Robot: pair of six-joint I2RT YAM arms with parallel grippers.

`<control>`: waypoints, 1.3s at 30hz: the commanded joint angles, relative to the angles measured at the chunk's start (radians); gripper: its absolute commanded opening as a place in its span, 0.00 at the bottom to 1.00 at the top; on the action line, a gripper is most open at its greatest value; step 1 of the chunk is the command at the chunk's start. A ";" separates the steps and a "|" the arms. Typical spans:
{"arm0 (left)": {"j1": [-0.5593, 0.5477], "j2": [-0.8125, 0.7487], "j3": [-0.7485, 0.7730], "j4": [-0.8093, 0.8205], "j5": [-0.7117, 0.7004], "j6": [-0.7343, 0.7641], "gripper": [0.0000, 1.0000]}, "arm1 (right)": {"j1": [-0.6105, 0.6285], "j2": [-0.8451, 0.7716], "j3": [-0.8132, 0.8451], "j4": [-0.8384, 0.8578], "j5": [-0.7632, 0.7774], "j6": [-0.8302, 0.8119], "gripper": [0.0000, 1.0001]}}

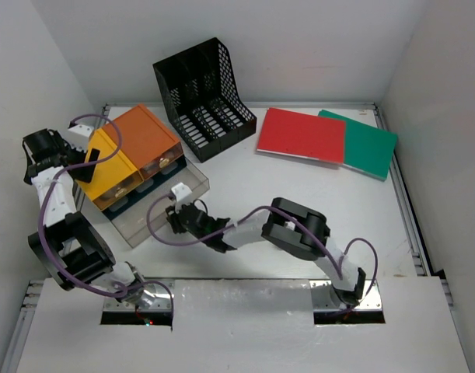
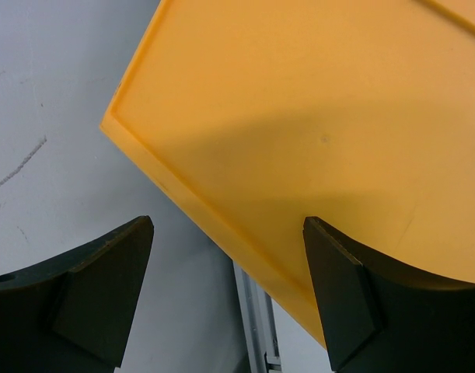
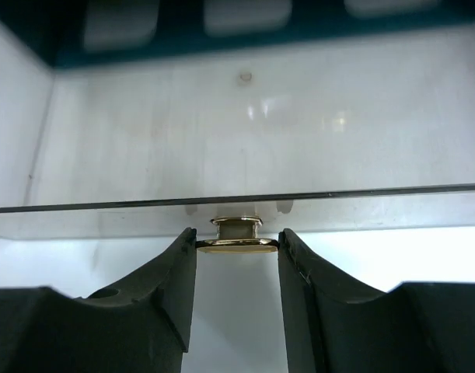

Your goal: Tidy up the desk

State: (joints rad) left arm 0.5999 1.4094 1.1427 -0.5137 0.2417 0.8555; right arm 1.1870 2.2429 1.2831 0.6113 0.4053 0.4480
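On the left of the white desk (image 1: 299, 202) stands an orange-yellow drawer box (image 1: 132, 148). Its clear bottom drawer (image 1: 155, 210) is pulled out toward the near edge. My right gripper (image 1: 177, 216) reaches in from the right to the drawer's front. In the right wrist view the right gripper (image 3: 237, 242) is shut on the drawer's gold knob (image 3: 236, 235), with one finger on each side of the knob. My left gripper (image 1: 87, 165) sits at the box's left side. It (image 2: 228, 225) stands open with the yellow box's (image 2: 299, 116) edge between its fingers.
A black mesh file rack (image 1: 206, 97) stands behind the drawer box. A red folder (image 1: 302, 134) and a green one (image 1: 369, 144) lie at the back right, overlapping. Silver rails (image 1: 408, 210) edge the desk, and white walls close it in on three sides.
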 commanded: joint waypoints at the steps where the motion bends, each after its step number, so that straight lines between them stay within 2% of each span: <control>1: 0.026 0.011 0.009 -0.048 -0.005 0.005 0.77 | 0.065 -0.144 -0.149 0.065 0.064 -0.018 0.00; 2: 0.031 0.005 0.005 -0.049 -0.005 0.007 0.77 | 0.074 -0.163 -0.197 0.061 0.075 -0.022 0.00; 3: 0.031 0.003 0.003 -0.049 -0.004 0.007 0.77 | 0.082 -0.181 -0.214 0.051 0.082 -0.016 0.08; 5: 0.034 -0.006 -0.003 -0.051 -0.001 0.005 0.77 | 0.082 -0.230 -0.237 0.015 0.052 -0.011 0.43; 6: 0.032 -0.012 -0.004 -0.058 0.001 0.007 0.77 | 0.082 -0.249 -0.246 -0.001 0.038 -0.021 0.66; 7: 0.035 -0.015 -0.003 -0.062 0.008 0.007 0.77 | 0.082 -0.293 -0.249 -0.022 0.026 -0.029 0.73; 8: 0.035 -0.021 0.000 -0.069 0.010 0.007 0.77 | 0.082 -0.319 -0.254 -0.068 0.021 -0.052 0.86; 10: 0.034 -0.026 0.003 -0.078 0.025 0.007 0.77 | 0.082 -0.379 -0.257 -0.132 0.018 -0.086 0.99; 14: 0.035 -0.030 0.015 -0.104 0.056 0.005 0.77 | 0.080 -0.605 -0.254 -0.462 0.018 -0.158 0.99; 17: 0.034 -0.038 0.015 -0.120 0.080 0.010 0.77 | 0.077 -0.774 -0.290 -0.752 0.111 -0.149 0.99; 20: 0.035 -0.052 0.012 -0.137 0.108 0.014 0.77 | 0.013 -0.886 -0.371 -1.017 0.162 -0.032 0.99; 21: 0.034 -0.056 0.011 -0.138 0.125 0.014 0.78 | -0.069 -0.966 -0.405 -1.056 0.136 -0.005 0.99; 24: 0.035 -0.066 0.006 -0.151 0.162 0.010 0.78 | -0.238 -1.136 -0.586 -1.047 0.006 0.052 0.99; 25: 0.034 -0.066 0.002 -0.154 0.168 0.008 0.78 | -0.259 -1.170 -0.641 -1.047 0.003 0.054 0.99; 28: 0.034 -0.066 -0.009 -0.152 0.179 0.008 0.78 | -0.274 -1.233 -0.668 -1.076 0.058 0.055 0.99; 33: 0.035 -0.072 -0.012 -0.158 0.177 0.016 0.78 | -0.306 -1.147 -0.682 -1.055 -0.042 0.035 0.99; 39: 0.035 -0.092 -0.020 -0.167 0.183 0.027 0.78 | -0.374 -1.024 -0.700 -1.024 -0.077 0.035 0.99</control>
State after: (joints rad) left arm 0.6239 1.3548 1.1305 -0.6640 0.3943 0.8619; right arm 0.8494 1.1900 0.5869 -0.4484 0.3683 0.4751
